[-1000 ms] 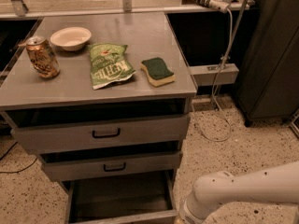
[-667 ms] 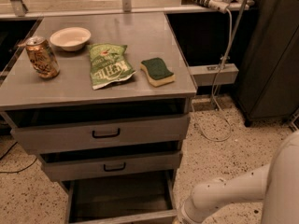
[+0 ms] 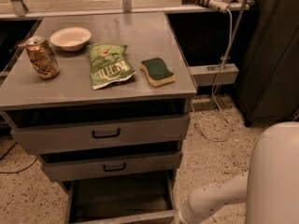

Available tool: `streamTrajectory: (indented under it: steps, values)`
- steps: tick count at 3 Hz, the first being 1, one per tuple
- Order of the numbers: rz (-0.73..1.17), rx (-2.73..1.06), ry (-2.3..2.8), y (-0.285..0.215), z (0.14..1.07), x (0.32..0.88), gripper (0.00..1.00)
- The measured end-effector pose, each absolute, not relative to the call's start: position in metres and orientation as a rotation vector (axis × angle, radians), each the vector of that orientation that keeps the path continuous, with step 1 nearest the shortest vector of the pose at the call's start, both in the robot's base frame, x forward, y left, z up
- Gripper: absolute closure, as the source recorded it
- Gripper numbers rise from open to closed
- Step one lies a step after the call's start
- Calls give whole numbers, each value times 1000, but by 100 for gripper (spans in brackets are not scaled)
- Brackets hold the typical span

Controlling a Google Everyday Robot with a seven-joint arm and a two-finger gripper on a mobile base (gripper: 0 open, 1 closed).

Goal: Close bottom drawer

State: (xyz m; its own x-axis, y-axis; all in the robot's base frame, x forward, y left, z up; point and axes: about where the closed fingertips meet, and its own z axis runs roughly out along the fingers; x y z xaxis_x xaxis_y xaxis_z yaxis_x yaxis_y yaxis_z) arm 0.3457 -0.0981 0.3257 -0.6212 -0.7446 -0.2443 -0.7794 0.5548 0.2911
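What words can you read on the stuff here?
"KETTLE", as best it reads: on the green chip bag.
Brown can: print too blurred to read.
Gripper, low beside the open bottom drawer: no writing shows.

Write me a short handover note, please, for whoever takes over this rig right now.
Pincer: out of frame below the picture. The arm reaches down beside the front right corner of the bottom drawer.
Bottom drawer: pulled well out, its inside in plain view.
Done: arm brought near the drawer front; drawer not yet closed.
Left: push the front panel in until it sits under the middle drawer.
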Motion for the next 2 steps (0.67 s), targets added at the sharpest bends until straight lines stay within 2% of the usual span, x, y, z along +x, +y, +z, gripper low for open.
streamTrajectory:
  steps: [2]
  values:
    - [705, -1220, 2686, -93, 250, 348, 100]
